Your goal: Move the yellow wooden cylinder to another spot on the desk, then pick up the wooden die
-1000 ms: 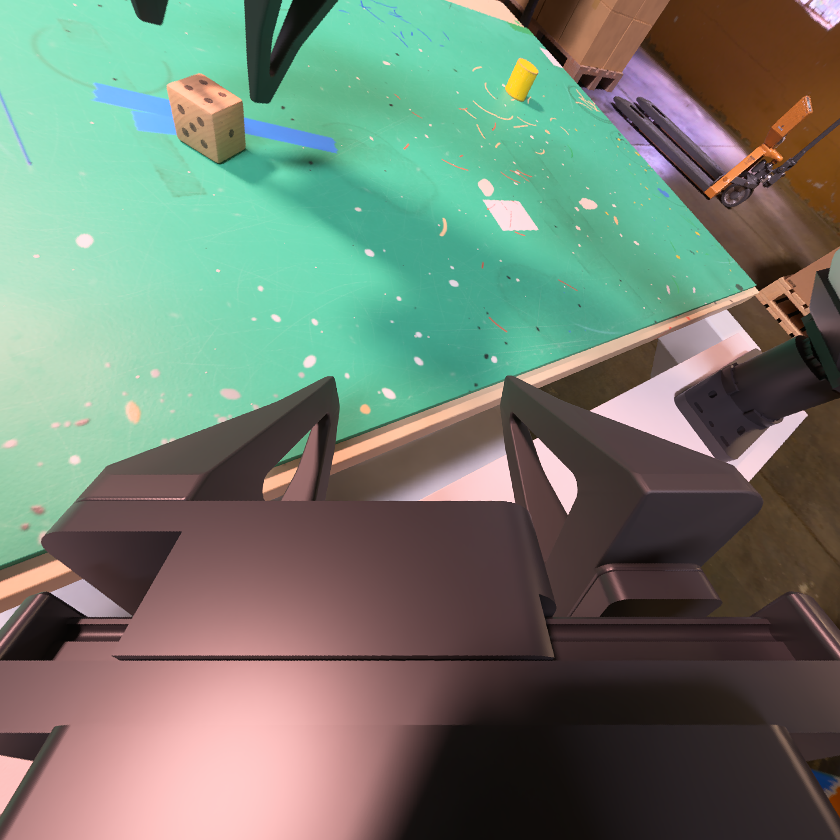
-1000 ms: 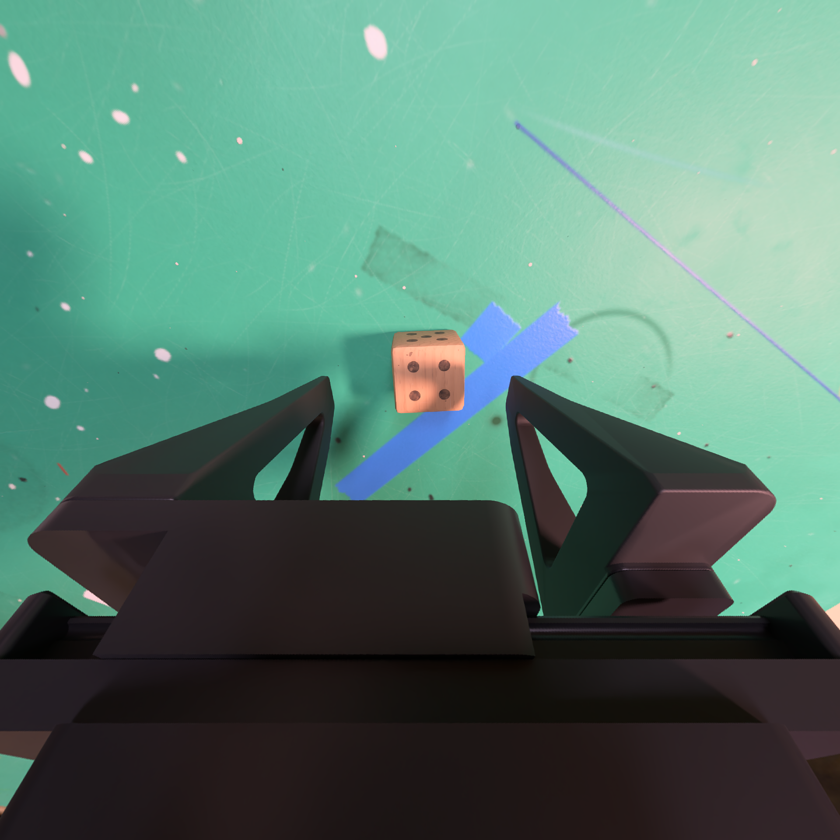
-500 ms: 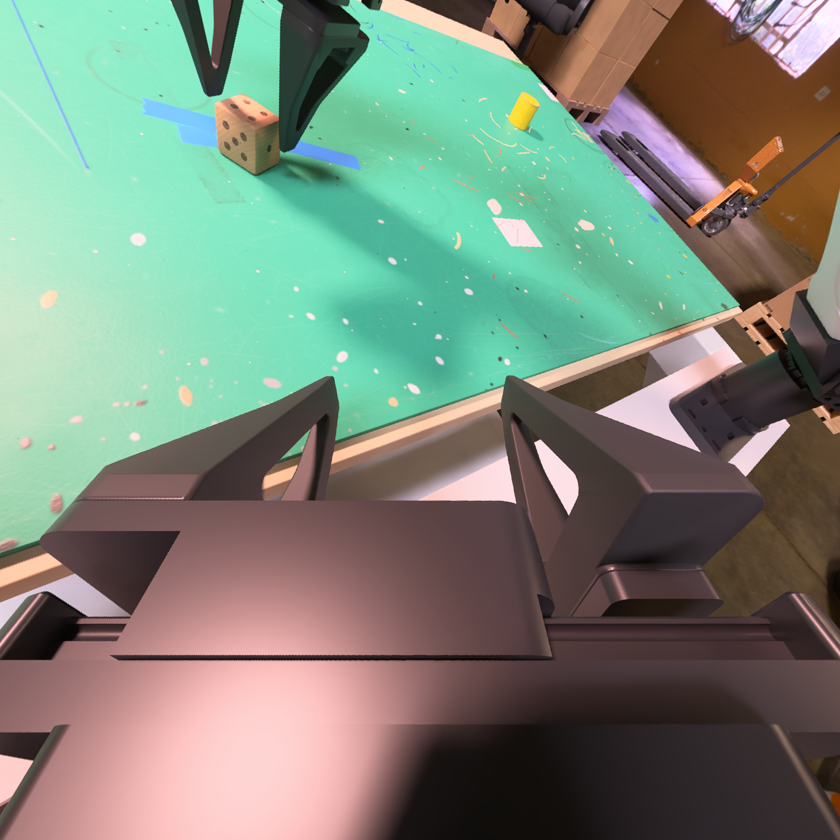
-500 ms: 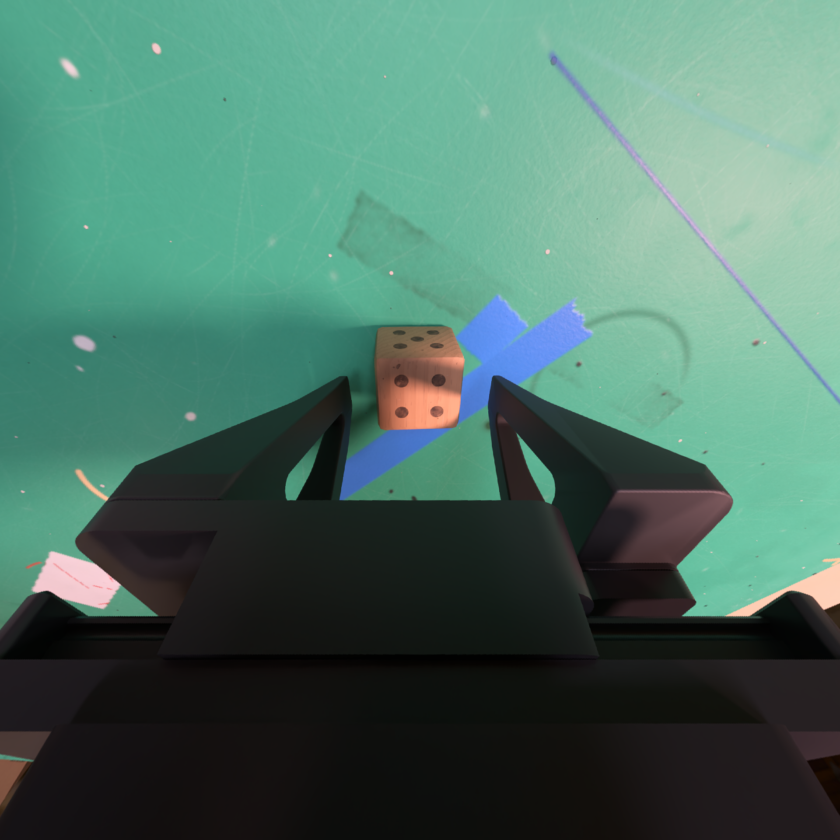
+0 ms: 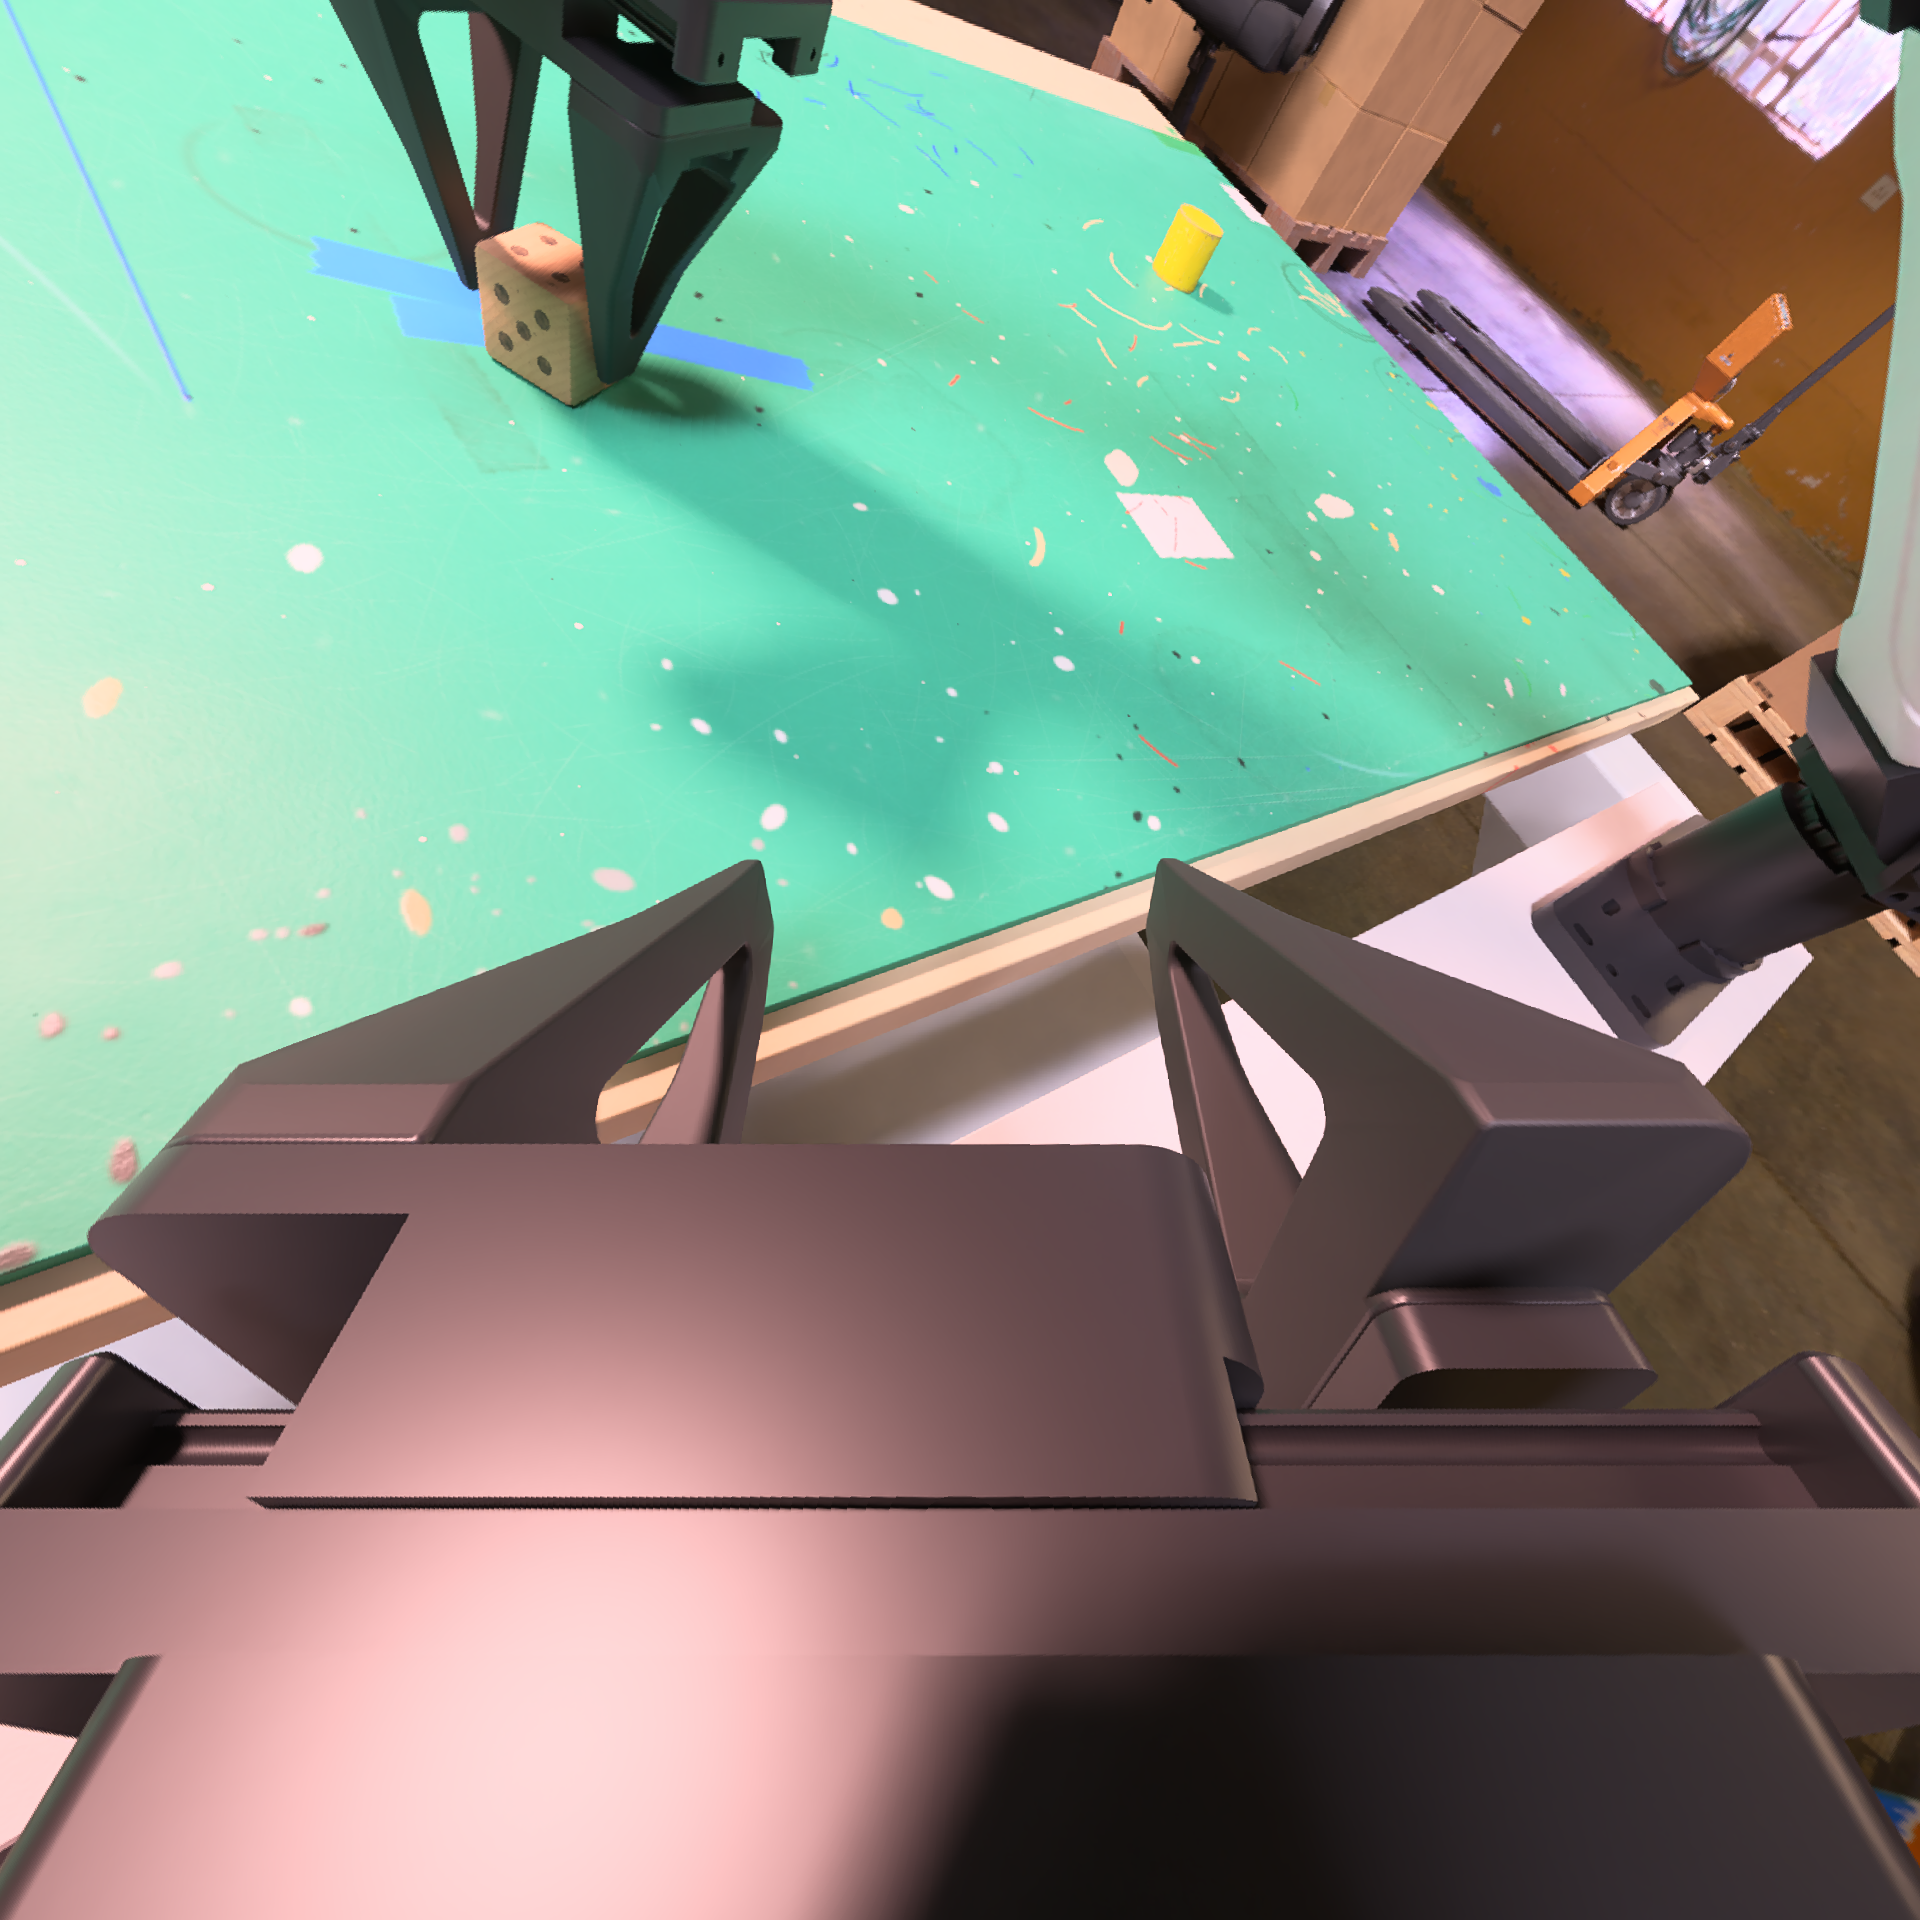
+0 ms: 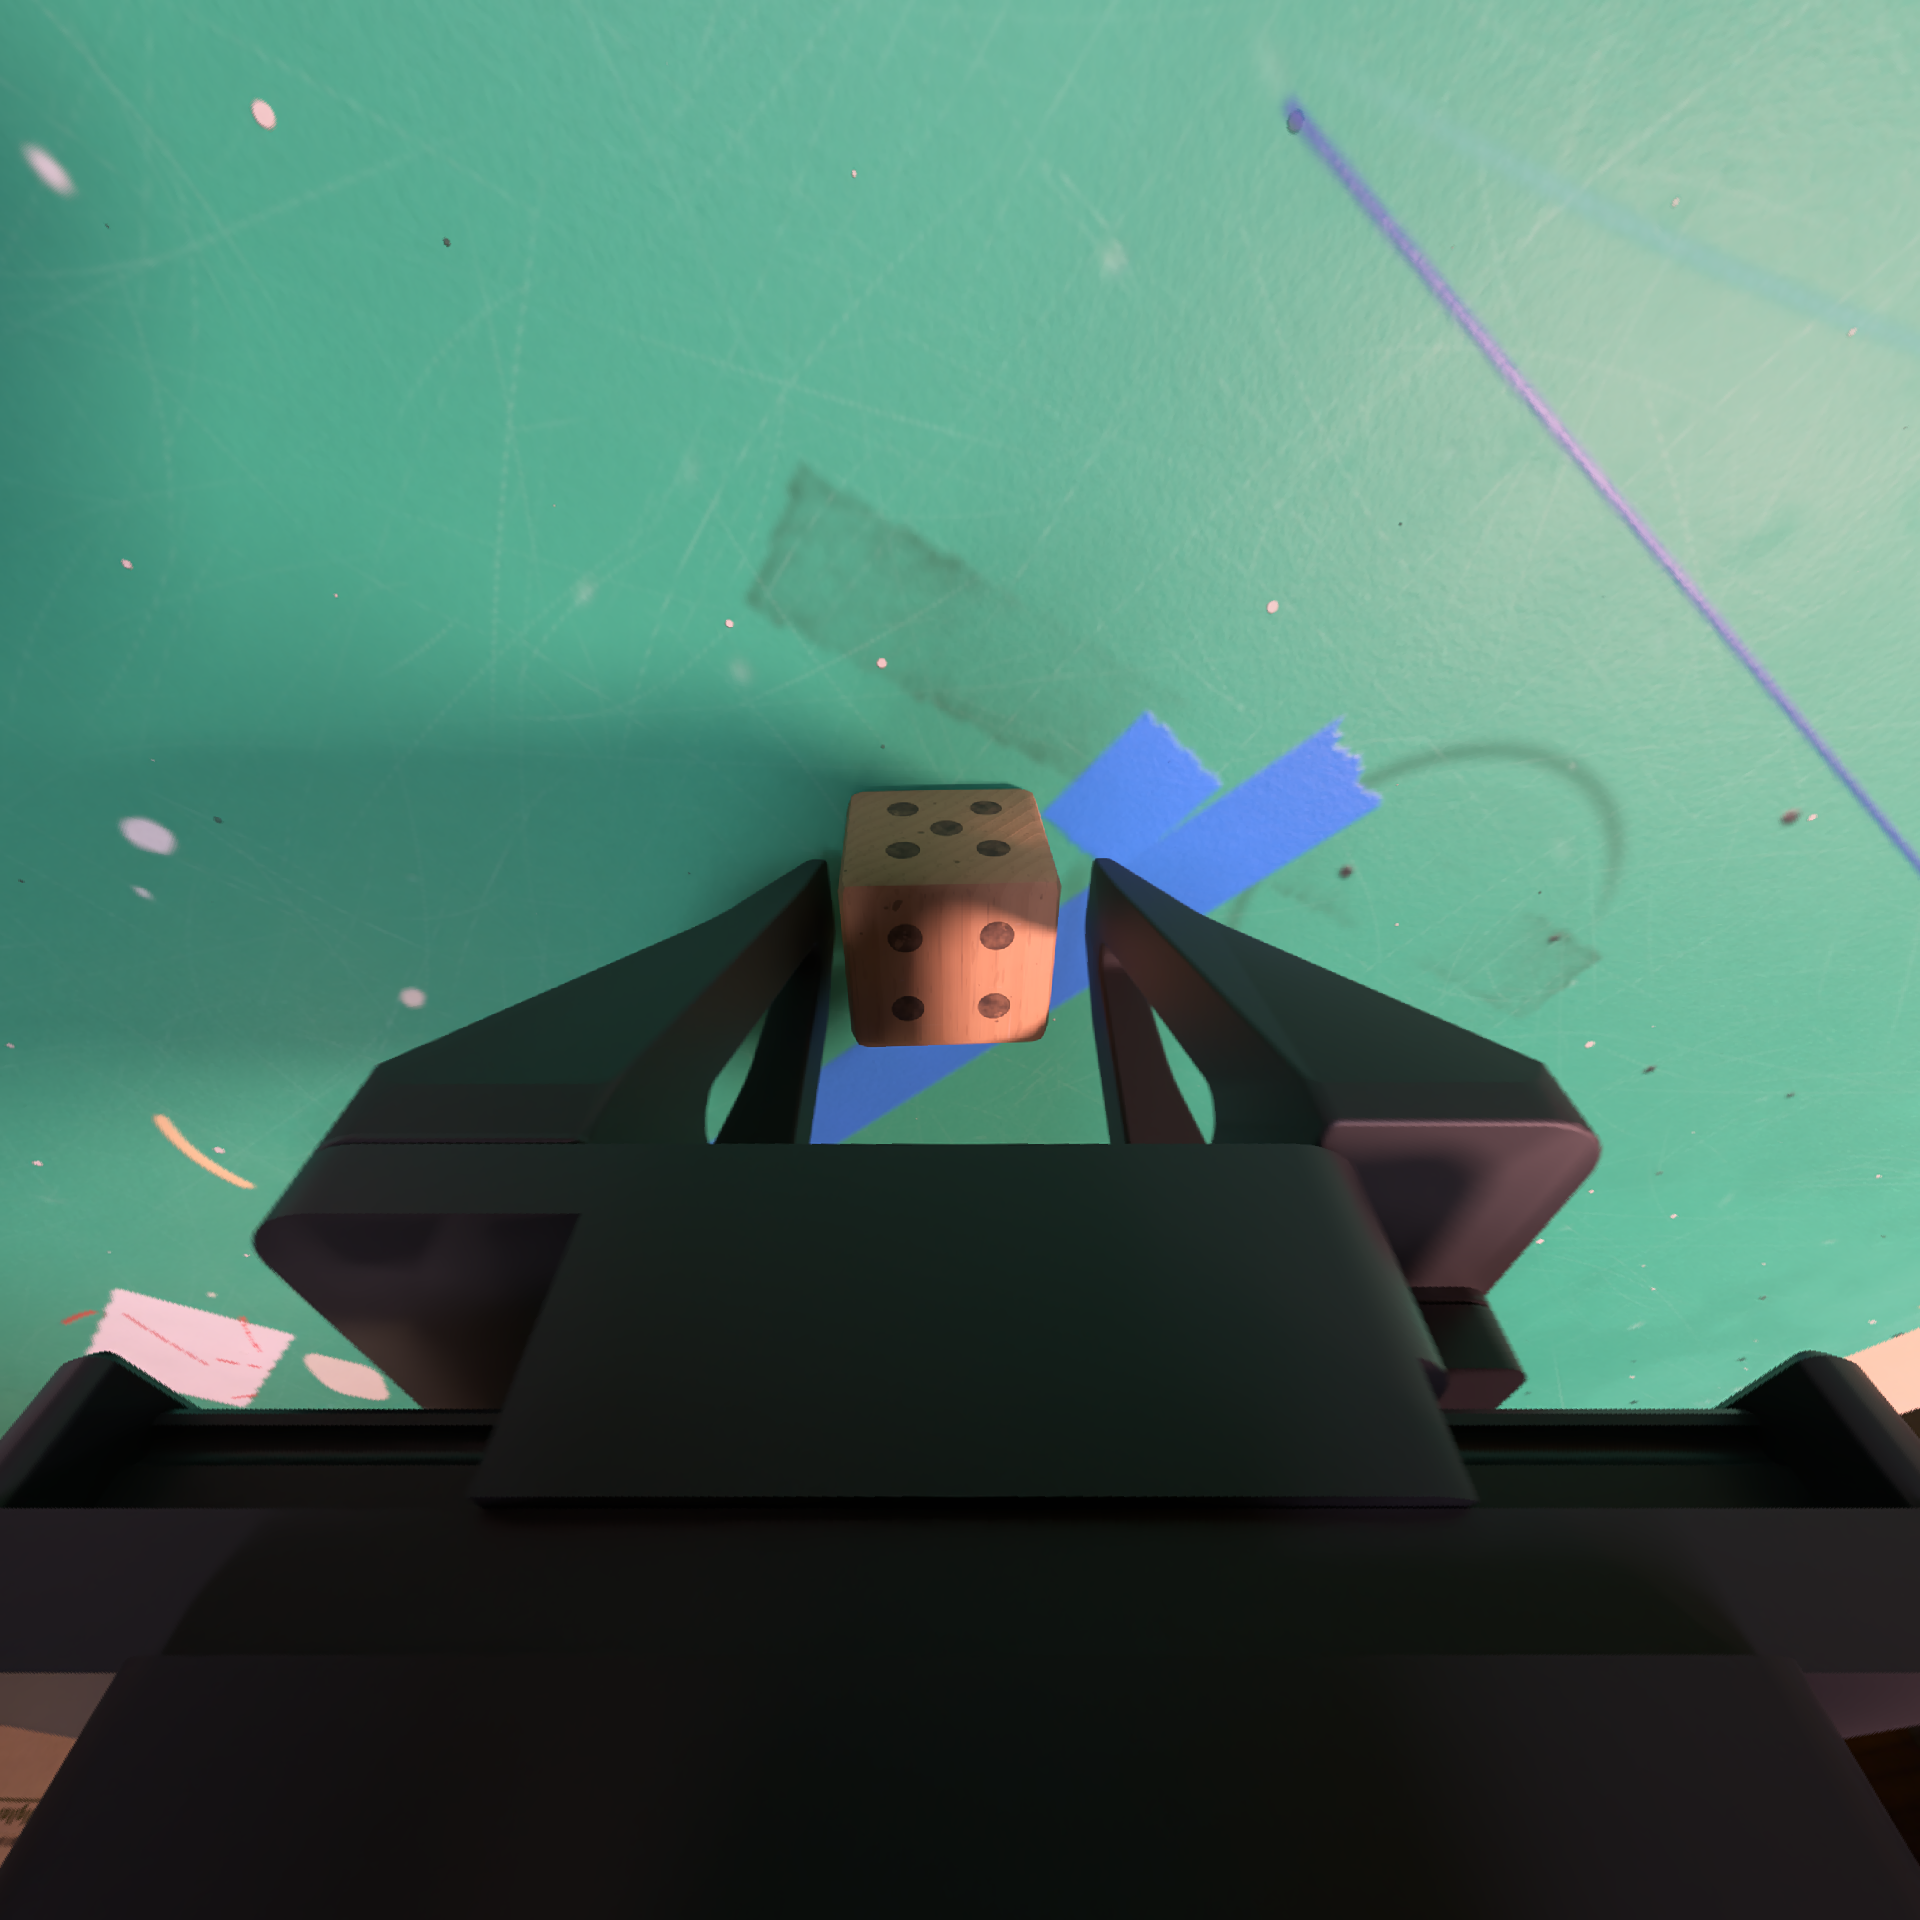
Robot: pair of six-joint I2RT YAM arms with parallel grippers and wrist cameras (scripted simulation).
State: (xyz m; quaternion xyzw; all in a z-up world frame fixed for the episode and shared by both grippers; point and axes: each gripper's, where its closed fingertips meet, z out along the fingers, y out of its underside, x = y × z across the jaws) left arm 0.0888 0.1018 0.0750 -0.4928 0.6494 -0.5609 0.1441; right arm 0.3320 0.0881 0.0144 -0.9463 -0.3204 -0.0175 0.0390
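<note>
The wooden die (image 6: 948, 940) sits on the green desk (image 6: 520, 416), on a strip of blue tape. My right gripper (image 6: 958, 873) is lowered around it, one finger on each side. The jaws stand close to the die's sides with a thin gap still showing on the right. The left wrist view shows the die (image 5: 535, 312) between the right gripper's (image 5: 538, 330) dark fingers. The yellow cylinder (image 5: 1184, 247) stands upright near the desk's far right corner, well away from both grippers. My left gripper (image 5: 961, 873) is open and empty above the desk's near edge.
Two blue tape strips (image 6: 1247, 821) cross under the die. A white paper square (image 5: 1174, 525) lies on the paint-speckled desk. Off the desk's right side are an orange pallet jack (image 5: 1662, 436) and cardboard boxes (image 5: 1320, 94). The right arm's base (image 5: 1714, 914) sits beside the near edge.
My right gripper has come down over the die and its jaws have narrowed around it. My left gripper has stayed open while its view has shifted a little.
</note>
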